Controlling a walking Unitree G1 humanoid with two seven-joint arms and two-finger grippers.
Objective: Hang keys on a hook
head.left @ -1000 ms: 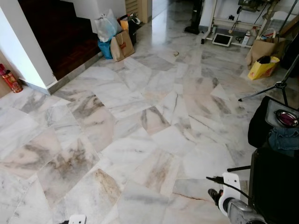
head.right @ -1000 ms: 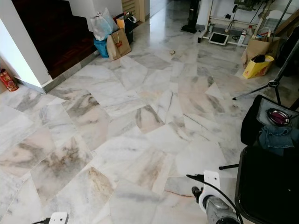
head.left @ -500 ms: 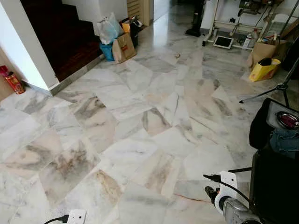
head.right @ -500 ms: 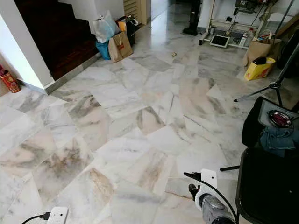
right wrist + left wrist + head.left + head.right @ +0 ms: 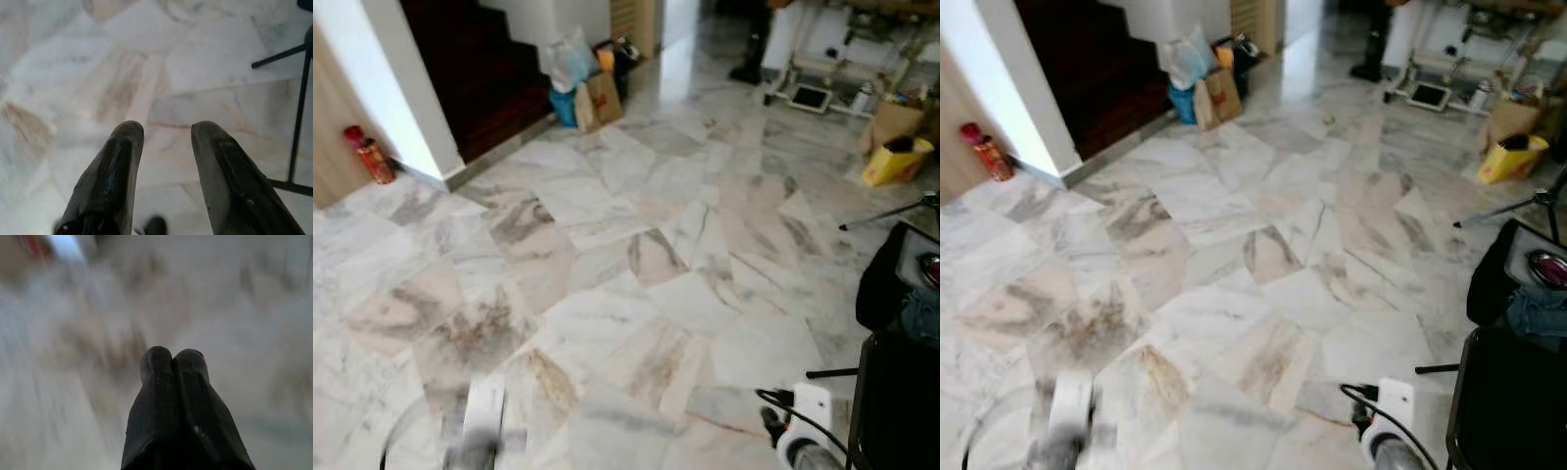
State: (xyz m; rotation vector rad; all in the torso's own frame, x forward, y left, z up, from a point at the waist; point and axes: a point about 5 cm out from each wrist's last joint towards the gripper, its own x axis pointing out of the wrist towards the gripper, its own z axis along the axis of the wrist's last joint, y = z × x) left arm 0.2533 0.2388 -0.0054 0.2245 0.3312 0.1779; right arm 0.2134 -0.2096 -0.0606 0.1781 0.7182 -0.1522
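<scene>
A: Left eye view first, from its left edge: what is found there?

B: A red canister (image 5: 368, 155) is seen by the pale wall, then dark stairs (image 5: 480, 69), then a cluster of bags (image 5: 585, 78) at the foot of them. Marble floor (image 5: 636, 245) is spread across the middle. Low in the frame the left arm (image 5: 480, 431) is caught as a blur.

A: And the left gripper's state?

B: In the left wrist view the left gripper (image 5: 173, 355) is shown with its fingers pressed together, tip to tip, and nothing is gripped between them. Smeared floor is seen beyond.

A: Further right?

B: A yellow bag (image 5: 897, 160) and a tripod leg (image 5: 886, 211) are seen far off, then a black chair (image 5: 901, 392) with clothing heaped above it. The right arm (image 5: 803, 436) is seen low beside that chair. In the right wrist view the right gripper (image 5: 164, 134) is held with its fingers parted, and bare marble is seen through the gap.

A: Where are the keys and the hook?

B: Neither can be made out, so their whereabouts cannot be told. Nothing is carried in either gripper.

A: So which way do the keys lie from the fingers?

B: That cannot be judged: no direction, long axis or nearer arm can be settled. The task is judged barely begun, and the keys must likely be found first. The right gripper, being parted, is judged readier for a pick-up.
</scene>
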